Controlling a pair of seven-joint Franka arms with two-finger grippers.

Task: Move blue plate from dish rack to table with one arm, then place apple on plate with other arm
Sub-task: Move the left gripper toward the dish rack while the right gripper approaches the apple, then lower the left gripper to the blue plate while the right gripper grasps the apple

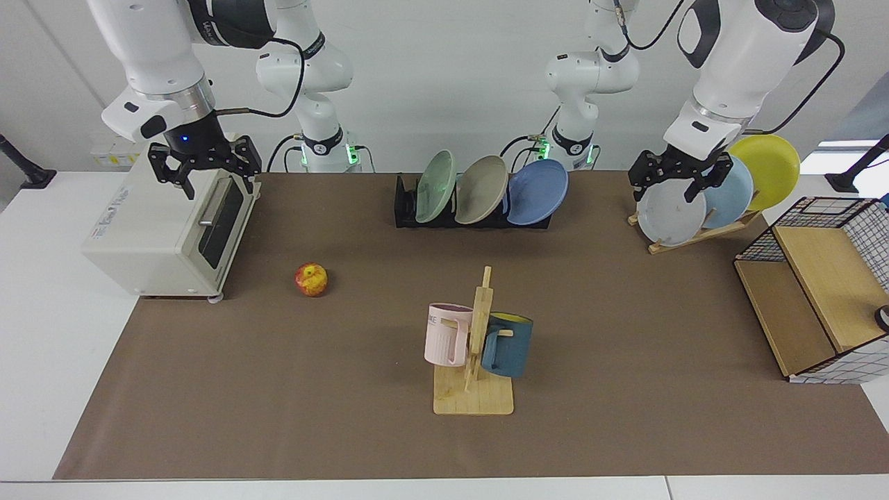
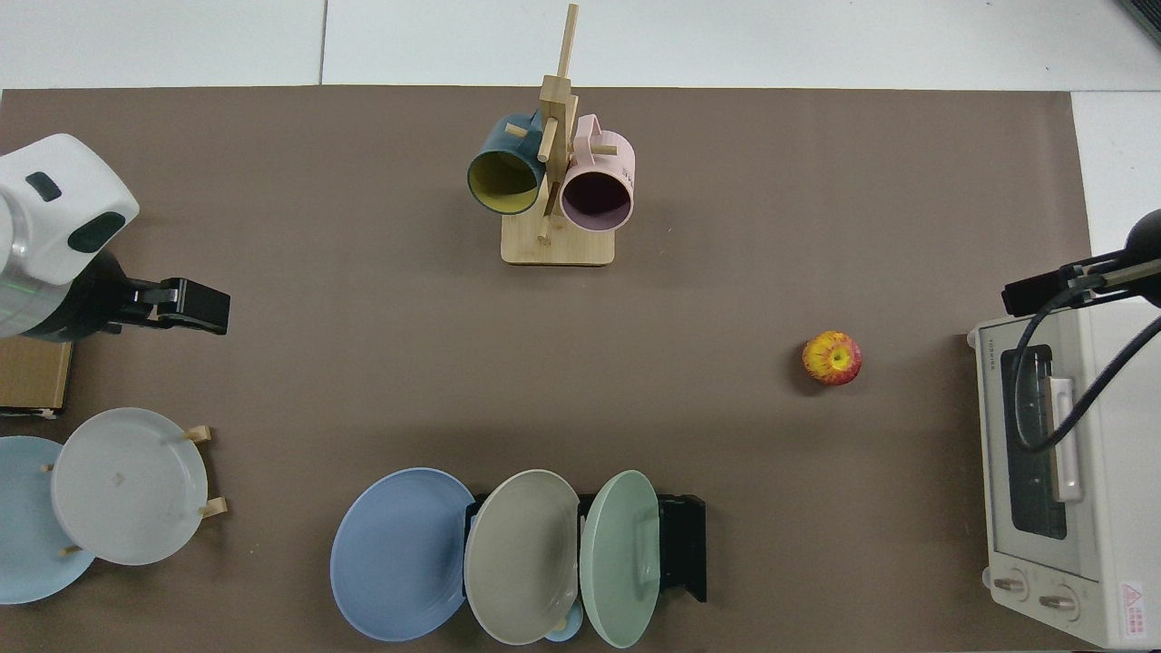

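The blue plate (image 1: pixel 538 192) (image 2: pixel 399 555) leans in the end slot of the black dish rack (image 1: pixel 405 203) (image 2: pixel 682 547), beside a beige and a green plate. On the brown table (image 1: pixel 278 389) mat lies the apple (image 1: pixel 311 279) (image 2: pixel 832 357), alone, off to the toaster's side. My right gripper (image 1: pixel 208 182) (image 2: pixel 1043 290) hangs open above the toaster oven, holding nothing. Over by the wooden plate stand, my left gripper (image 1: pixel 668 191) (image 2: pixel 192 307) hovers open and holds nothing. Both grippers are well apart from the rack and the apple.
A toaster oven (image 1: pixel 167 236) sits at one table end. A mug tree (image 1: pixel 476 347) with a pink and a blue mug stands mid-table. The wooden plate stand (image 1: pixel 694 232) holds grey, pale-blue and yellow plates. A wire-and-wood shelf (image 1: pixel 819 305) is beside it.
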